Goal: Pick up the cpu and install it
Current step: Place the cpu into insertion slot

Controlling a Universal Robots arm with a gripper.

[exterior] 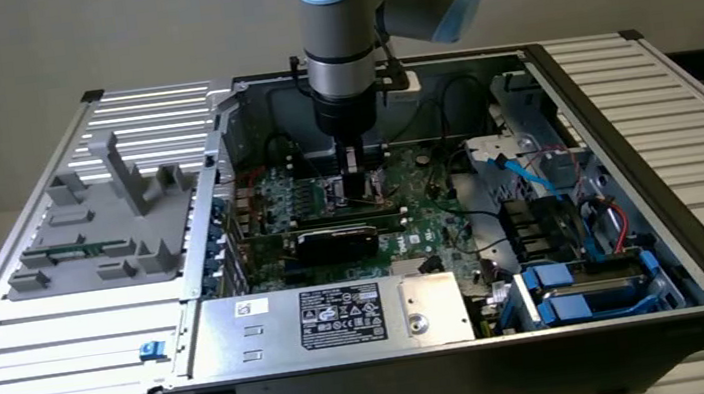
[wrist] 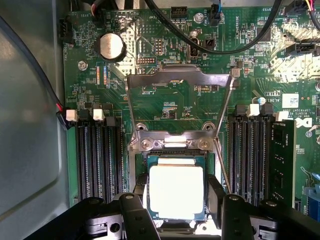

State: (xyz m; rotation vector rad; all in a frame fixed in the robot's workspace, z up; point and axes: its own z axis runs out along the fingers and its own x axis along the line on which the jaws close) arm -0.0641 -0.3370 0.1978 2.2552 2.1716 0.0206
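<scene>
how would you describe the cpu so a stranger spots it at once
In the open computer case, find the green motherboard and its two banks of black memory slots. Between them, by the hinge of the raised metal frame, sits the cpu: a flat square, bright silver top, thin green rim.

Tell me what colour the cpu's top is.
The cpu top is shiny silver-white, with a thin green rim; the wrist view shows it best.

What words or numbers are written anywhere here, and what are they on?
Little can be read for sure.
Black label on the silver box: too small.
White sticker on the green board: blurred.
White print on the green board: "DELL"; the rest is too small.
cpu top: glare, nothing readable.
</scene>
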